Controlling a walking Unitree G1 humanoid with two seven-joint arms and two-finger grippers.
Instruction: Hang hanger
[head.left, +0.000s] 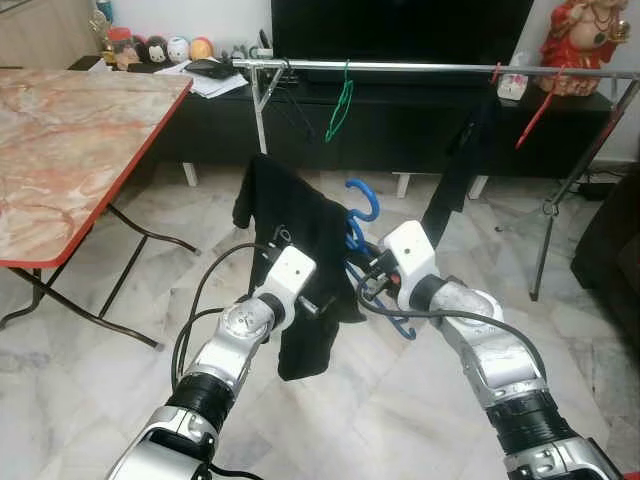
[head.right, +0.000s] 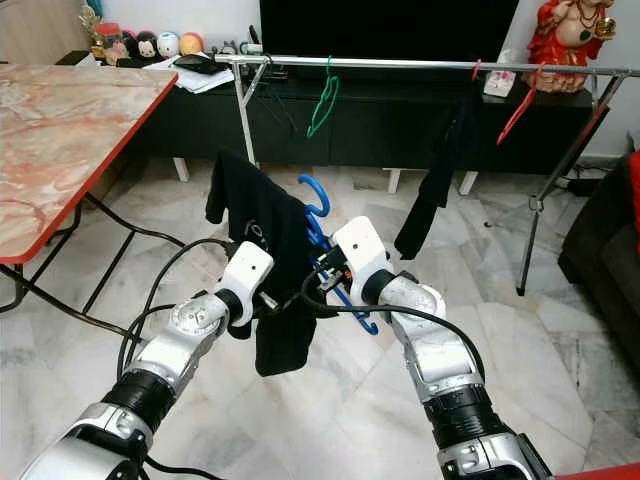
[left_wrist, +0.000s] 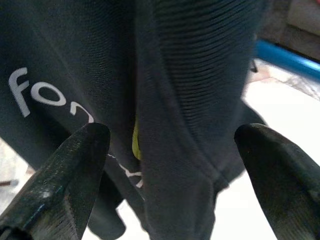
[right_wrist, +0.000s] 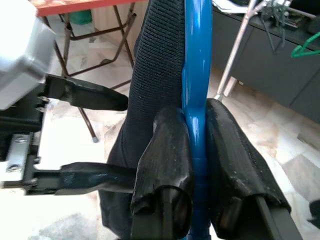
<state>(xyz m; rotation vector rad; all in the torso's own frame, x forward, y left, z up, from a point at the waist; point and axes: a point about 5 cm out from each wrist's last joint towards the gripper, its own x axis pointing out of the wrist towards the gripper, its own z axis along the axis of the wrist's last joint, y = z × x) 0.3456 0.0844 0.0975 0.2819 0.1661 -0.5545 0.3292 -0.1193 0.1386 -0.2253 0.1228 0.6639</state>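
Marble floor (head.left: 90, 400); a metal rail (head.left: 420, 67) runs across the far side. The black garment (head.left: 300, 250) bears white letters "fo". The right tool (right_wrist: 192, 150) is clamped on the blue hanger (right_wrist: 196, 75) at centre. The left tool (left_wrist: 170, 165) is spread wide, straddling the garment.

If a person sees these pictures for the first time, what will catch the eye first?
First, the black garment draped on a blue hanger, held up between the two arms. The right gripper is shut on the hanger, while the left gripper is open around the cloth. Behind them, a metal clothes rail carries a green hanger.
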